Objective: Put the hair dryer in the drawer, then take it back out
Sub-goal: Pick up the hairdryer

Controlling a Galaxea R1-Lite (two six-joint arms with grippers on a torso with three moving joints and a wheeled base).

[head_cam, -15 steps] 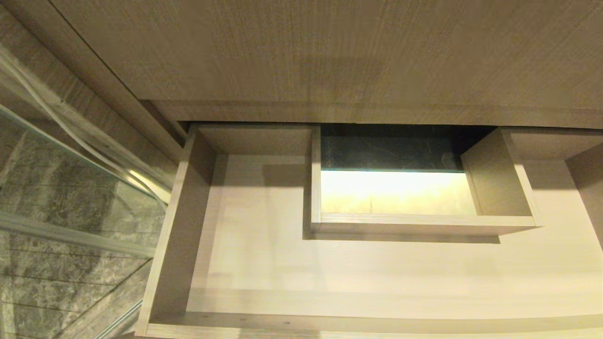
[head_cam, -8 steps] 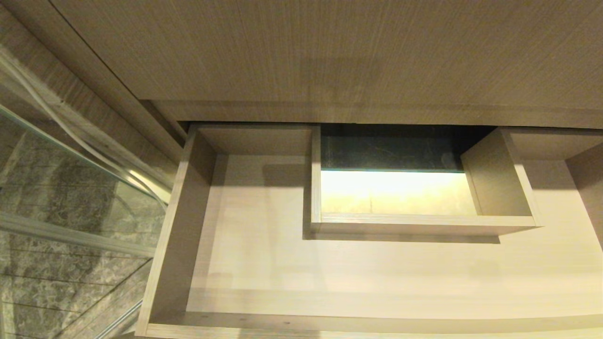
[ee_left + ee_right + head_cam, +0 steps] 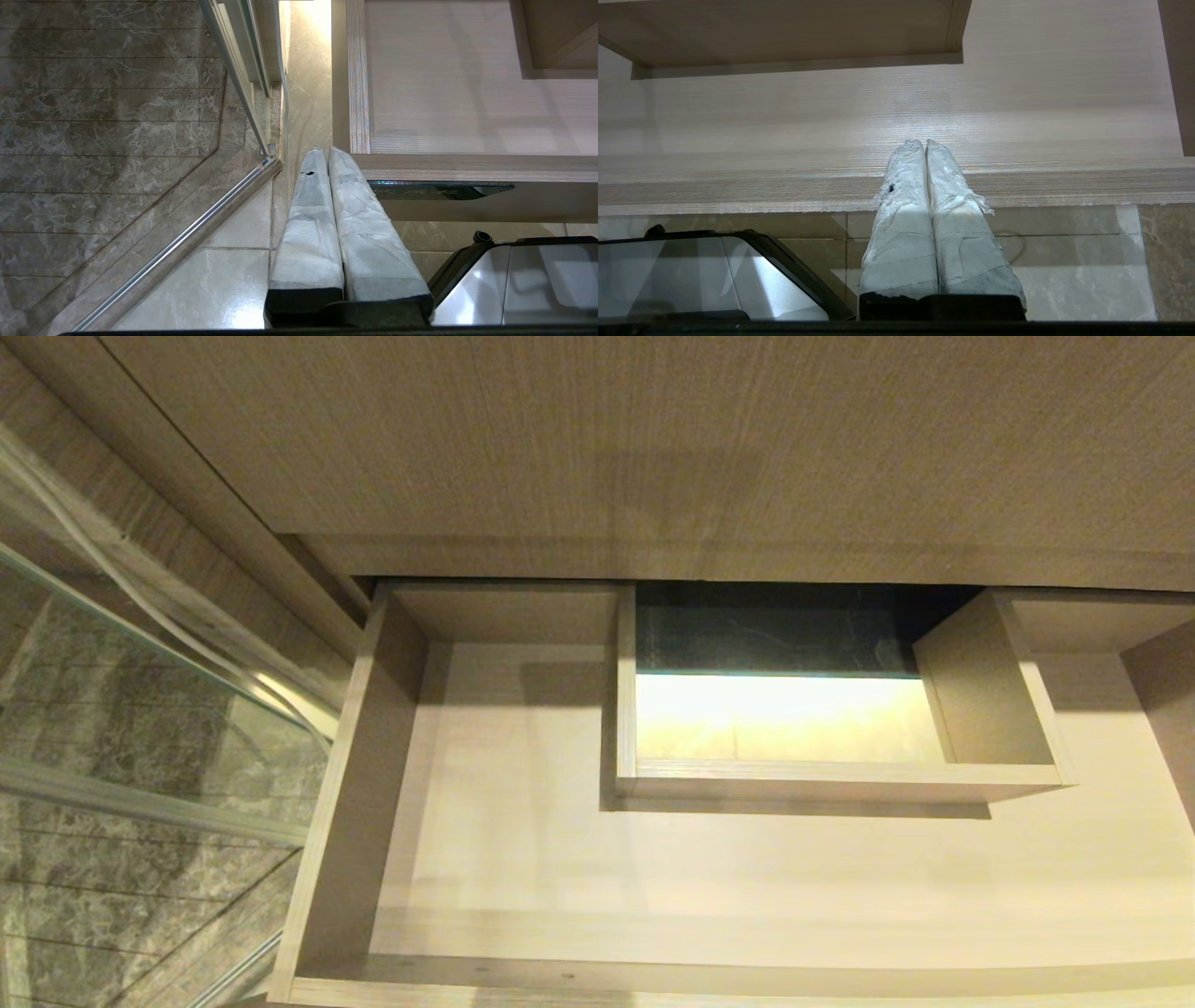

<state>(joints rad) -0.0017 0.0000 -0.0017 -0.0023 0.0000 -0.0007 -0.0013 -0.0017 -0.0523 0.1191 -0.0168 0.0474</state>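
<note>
Beige wood-grain drawer (image 3: 485,859) stands pulled open with nothing in it; the white hair dryer is in no view, so how far the task has got cannot be judged. Left gripper (image 3: 327,151) and right gripper (image 3: 925,142) hang before the drawer's front, fingers pressed together, holding nothing.

dark label plate (image 3: 439,191) on drawer front, faint characters unreadable

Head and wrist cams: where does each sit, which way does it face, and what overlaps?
Head view: on the robot's head, looking down into the open drawer; no robot parts show.
Left wrist view: behind the shut left claw, over the drawer's corner, floor tiles, robot base.
Right wrist view: behind the shut right claw, at the drawer's front edge.
Shared: all three see the drawer's empty bottom.
</note>
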